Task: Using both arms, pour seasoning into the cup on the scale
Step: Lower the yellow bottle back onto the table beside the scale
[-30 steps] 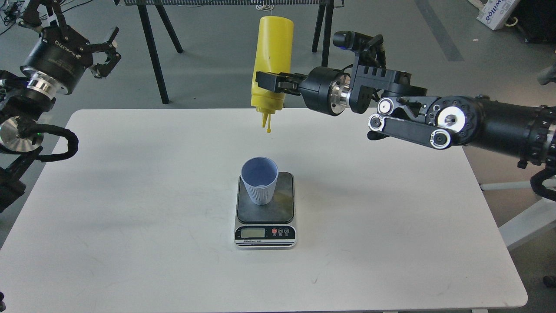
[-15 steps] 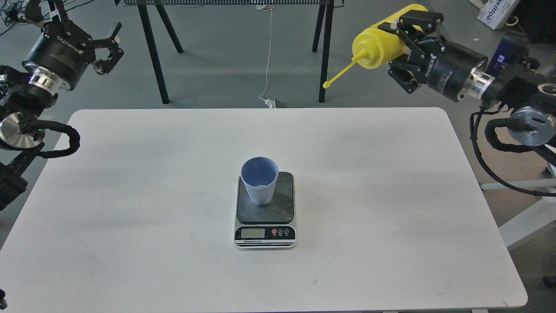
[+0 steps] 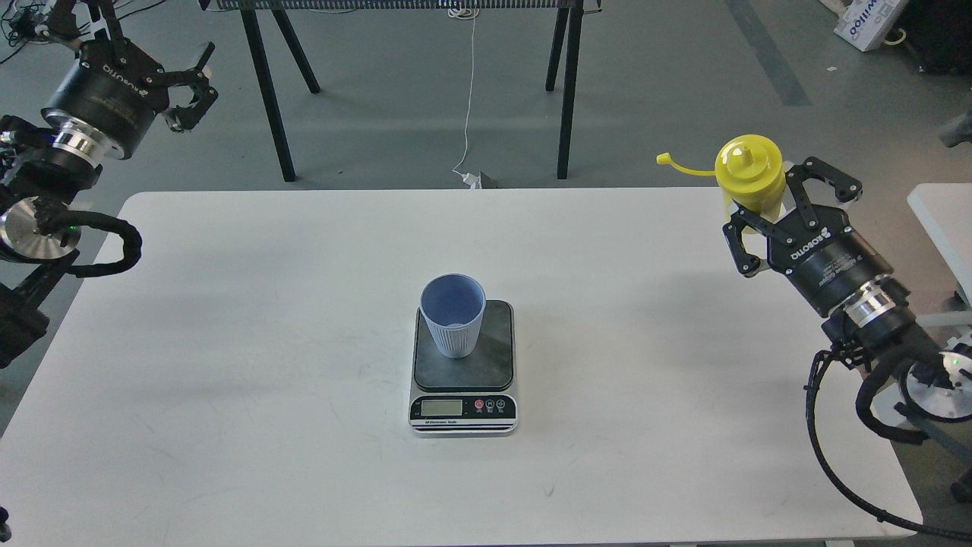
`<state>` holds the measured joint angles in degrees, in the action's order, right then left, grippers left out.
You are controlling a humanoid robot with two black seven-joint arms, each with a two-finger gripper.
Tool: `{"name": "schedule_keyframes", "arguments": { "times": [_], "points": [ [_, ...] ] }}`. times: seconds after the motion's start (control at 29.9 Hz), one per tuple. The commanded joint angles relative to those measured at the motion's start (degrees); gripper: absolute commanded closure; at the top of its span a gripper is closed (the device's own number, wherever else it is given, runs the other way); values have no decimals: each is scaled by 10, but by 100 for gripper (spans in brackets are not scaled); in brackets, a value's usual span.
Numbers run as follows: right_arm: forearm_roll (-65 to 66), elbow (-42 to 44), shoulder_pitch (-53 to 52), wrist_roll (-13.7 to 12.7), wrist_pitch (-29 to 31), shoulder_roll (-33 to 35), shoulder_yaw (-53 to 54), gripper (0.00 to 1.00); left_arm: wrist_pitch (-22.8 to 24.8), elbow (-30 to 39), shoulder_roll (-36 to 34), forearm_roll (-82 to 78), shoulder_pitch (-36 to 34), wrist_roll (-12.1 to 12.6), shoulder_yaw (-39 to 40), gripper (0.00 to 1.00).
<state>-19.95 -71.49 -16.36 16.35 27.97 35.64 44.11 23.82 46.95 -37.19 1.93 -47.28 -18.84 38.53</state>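
Right pincer (image 3: 767, 205) is clamped around the yellow squeeze bottle (image 3: 750, 176) at the counter's right edge, claws either side of the body, nozzle cap pointing up toward the camera and the thin cap strap (image 3: 683, 165) sticking out to the left. The bottle sits well apart from the cup, off to the right and farther back. Centre of the white counter (image 3: 228, 342), there's the light-blue ribbed cup (image 3: 453, 315), upright and open-mouthed, standing on the rear left part of the dark weighing plate of the digital kitchen scale (image 3: 465, 365). The scale's front panel with LCD and round buttons faces the near edge; the reading is too small to make out. Over on the far left, the left pincer (image 3: 190, 87) hangs off beyond the counter's corner, claws spread apart and gripping nothing, well away from cup and scale.
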Motion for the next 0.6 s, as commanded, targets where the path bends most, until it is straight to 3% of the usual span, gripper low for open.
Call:
{"name": "schedule_keyframes", "arguments": {
  "times": [0.0,0.17,0.37,0.57],
  "points": [
    [-6,23,61,13,0,-70,39,71,-6,2,-2,-1,0,0,0,0],
    [-14,29,116,11,0,-152,97,70,-13,2,-3,-1,0,0,0,0],
    [-14,50,115,6,0,-167,96,60,-15,13,-4,-1,4,-1,1,0],
    [-13,75,120,5,0,-180,87,60,-24,31,-5,-1,7,-1,2,0]
  ]
}}
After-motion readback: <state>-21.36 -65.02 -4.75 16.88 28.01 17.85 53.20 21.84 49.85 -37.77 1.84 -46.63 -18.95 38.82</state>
